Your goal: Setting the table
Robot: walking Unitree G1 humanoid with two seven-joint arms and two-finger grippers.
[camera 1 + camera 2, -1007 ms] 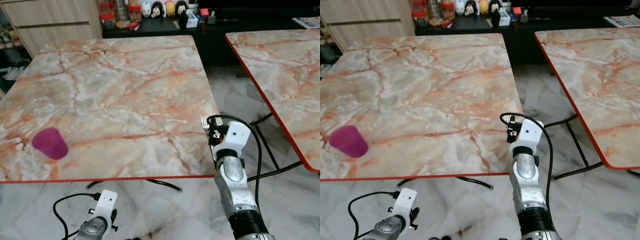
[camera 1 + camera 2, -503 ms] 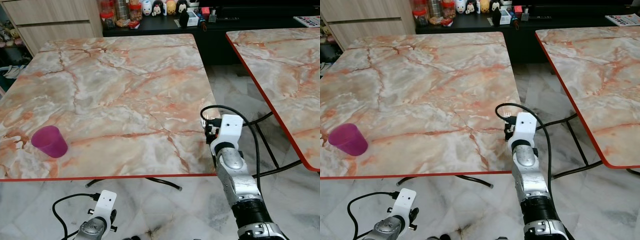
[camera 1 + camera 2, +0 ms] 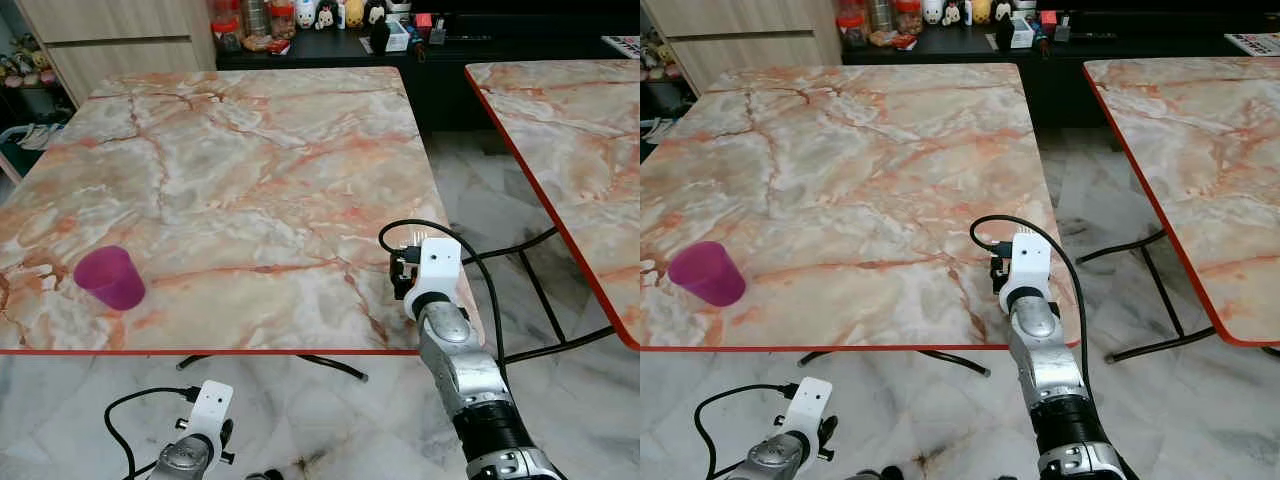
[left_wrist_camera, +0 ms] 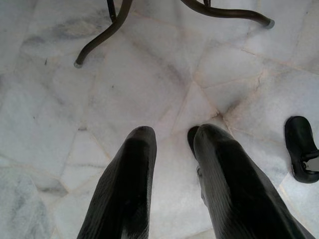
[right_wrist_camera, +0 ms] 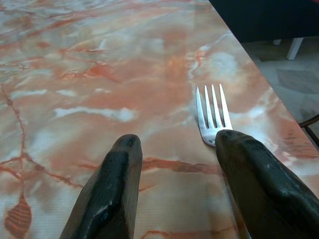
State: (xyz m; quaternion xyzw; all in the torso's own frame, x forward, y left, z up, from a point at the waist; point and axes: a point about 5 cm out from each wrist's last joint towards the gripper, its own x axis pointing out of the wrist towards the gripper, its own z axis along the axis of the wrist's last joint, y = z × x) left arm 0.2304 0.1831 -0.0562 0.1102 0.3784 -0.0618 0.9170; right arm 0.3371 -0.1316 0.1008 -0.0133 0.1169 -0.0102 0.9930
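Note:
A silver fork [image 5: 212,112] lies flat on the marble table [image 3: 250,150] near its right front corner. Its tines stick out past one fingertip [image 5: 234,144] of my right gripper [image 5: 174,144], and its handle runs under that finger. The right gripper is open and low over the tabletop, its fingers well apart. From the head view the fork tines [image 3: 410,240] peek above the white wrist housing [image 3: 435,265]. A purple cup [image 3: 110,278] stands upright near the table's front left edge. My left gripper [image 4: 172,137] hangs idle over the floor, empty.
A second marble table [image 3: 560,120] stands to the right across a floor gap. Behind are a dark sideboard [image 3: 330,20] with figurines and a wooden cabinet [image 3: 110,30]. Black table legs [image 4: 119,20] and a black foot-like object [image 4: 301,149] are on the floor below.
The right gripper has moved left, from the table's right edge further in over the tabletop. The camera has shifted a little. The cup and left arm are unchanged.

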